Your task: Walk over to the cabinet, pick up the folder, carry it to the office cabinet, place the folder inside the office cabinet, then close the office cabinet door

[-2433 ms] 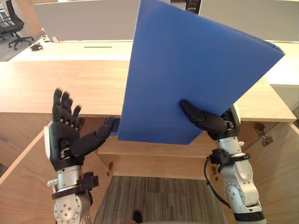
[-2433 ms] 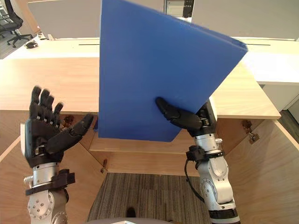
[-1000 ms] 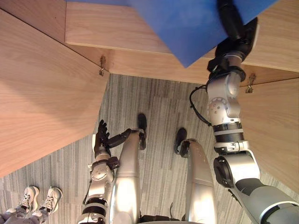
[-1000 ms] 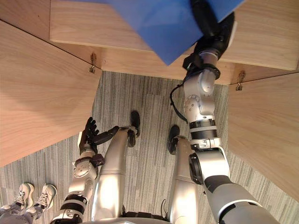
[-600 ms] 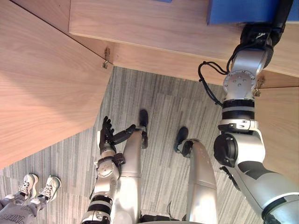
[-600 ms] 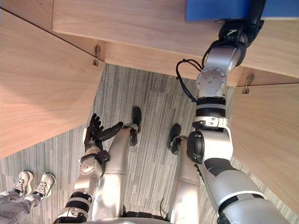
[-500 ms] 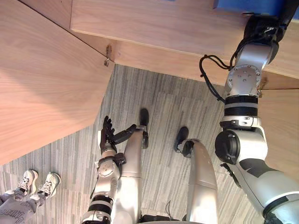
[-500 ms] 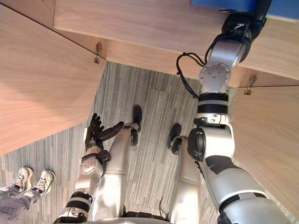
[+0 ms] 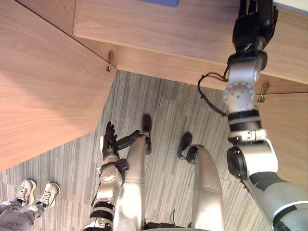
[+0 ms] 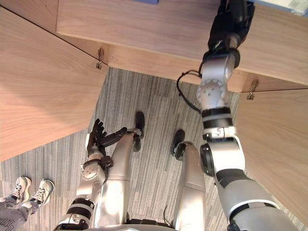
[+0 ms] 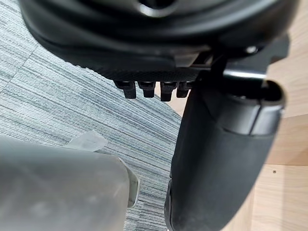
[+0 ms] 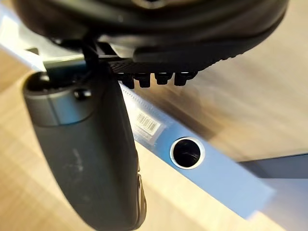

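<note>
The blue folder (image 12: 221, 178) rests on the wooden shelf (image 9: 192, 29) of the open cabinet. Its spine, with a round finger hole, shows just past your right robot hand (image 9: 253, 26). That hand is raised to the shelf with fingers straight and thumb free, gripping nothing. Your left robot hand (image 9: 111, 143) hangs low over the striped carpet (image 9: 163, 106), fingers spread and open. An open cabinet door (image 9: 43, 82) stands at your left, and a person's shoes (image 9: 36, 192) show on the carpet below it.
</note>
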Tool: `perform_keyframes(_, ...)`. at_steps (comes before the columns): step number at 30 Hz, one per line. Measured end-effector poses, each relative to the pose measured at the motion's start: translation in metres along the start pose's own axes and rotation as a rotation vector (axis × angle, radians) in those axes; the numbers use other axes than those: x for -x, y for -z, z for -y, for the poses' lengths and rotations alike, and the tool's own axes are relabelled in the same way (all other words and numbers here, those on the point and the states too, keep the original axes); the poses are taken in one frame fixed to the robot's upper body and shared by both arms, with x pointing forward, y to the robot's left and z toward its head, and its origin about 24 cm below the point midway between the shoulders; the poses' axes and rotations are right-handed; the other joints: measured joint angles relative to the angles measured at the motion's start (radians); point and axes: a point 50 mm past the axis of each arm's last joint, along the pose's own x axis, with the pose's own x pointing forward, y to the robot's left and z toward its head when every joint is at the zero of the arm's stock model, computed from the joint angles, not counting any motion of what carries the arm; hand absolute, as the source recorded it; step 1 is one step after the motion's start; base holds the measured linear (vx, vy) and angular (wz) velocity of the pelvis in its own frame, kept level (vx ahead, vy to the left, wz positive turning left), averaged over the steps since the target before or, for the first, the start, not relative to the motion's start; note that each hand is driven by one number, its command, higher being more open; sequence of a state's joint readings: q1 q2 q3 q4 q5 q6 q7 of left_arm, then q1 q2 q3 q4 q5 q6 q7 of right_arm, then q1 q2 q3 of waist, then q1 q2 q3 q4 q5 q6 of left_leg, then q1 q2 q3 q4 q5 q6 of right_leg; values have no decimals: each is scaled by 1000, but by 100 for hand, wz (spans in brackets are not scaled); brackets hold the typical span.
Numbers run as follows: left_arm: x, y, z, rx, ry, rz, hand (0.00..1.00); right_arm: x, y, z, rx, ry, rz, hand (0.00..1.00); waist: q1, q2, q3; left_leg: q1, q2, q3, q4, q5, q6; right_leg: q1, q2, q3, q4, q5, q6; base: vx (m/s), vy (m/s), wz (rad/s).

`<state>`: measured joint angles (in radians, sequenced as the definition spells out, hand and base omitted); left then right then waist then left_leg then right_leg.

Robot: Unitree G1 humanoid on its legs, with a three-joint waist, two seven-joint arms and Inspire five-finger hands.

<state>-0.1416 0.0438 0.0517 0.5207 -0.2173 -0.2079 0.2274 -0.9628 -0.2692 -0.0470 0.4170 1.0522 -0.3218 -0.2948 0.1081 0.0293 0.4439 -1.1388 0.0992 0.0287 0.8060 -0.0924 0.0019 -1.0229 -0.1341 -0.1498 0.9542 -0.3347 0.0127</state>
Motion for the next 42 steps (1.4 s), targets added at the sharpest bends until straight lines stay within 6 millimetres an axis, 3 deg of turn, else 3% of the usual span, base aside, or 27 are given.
perform_keyframes(3,-1,2,-3,-15,8,-9,100,13,7,12,134,-64,-32,100,-16,-1,0,10,1,5,-4,0,1,8,0,3,-4,1,1,-7,-1,-1)
perform_keyframes(7,-1,6,-9,-36,18,-23,100,26,12,22,441,-238,-103,100,-35,-4,-2,24,3,21,-25,2,5,14,2,10,-21,10,3,-16,-4,-5)
perform_keyframes(8,-1,9,-12,-48,14,-35,100,30,18,22,521,-295,-137,0,-42,-10,-5,35,3,32,-38,3,6,16,0,18,-28,12,5,5,-8,-7)
perform_keyframes(14,1,18,-15,-82,49,-64,100,37,34,26,1090,-590,-209,0,-44,-21,-11,90,-1,44,-104,11,11,71,-2,15,-98,25,11,27,-8,0)
perform_keyframes(20,1,22,-15,-104,66,-81,100,17,30,25,1334,-629,-215,0,-37,-34,-19,119,-3,55,-136,12,14,104,-7,8,-133,27,13,34,-2,3)
perform_keyframes(22,1,22,-15,-106,84,-86,100,12,30,27,1312,-619,-262,0,-35,-34,-19,123,-3,56,-139,12,14,112,-9,1,-136,27,13,21,-13,5)
perform_keyframes(25,1,23,-14,-111,109,-90,100,8,29,33,1139,-563,-359,0,-32,-34,-20,128,-3,62,-141,12,14,119,-14,-7,-139,27,13,4,-8,3)
perform_keyframes(32,1,23,-12,-73,130,-103,100,0,25,41,859,-381,-382,0,-19,-33,-20,126,-3,68,-140,11,13,119,-21,-14,-140,27,13,-20,-7,1)
perform_keyframes(42,0,24,-19,-28,86,-127,100,-7,44,15,640,-220,-324,0,-31,-33,-20,121,19,89,-138,12,15,114,-10,-13,-162,44,13,-5,-11,-5)
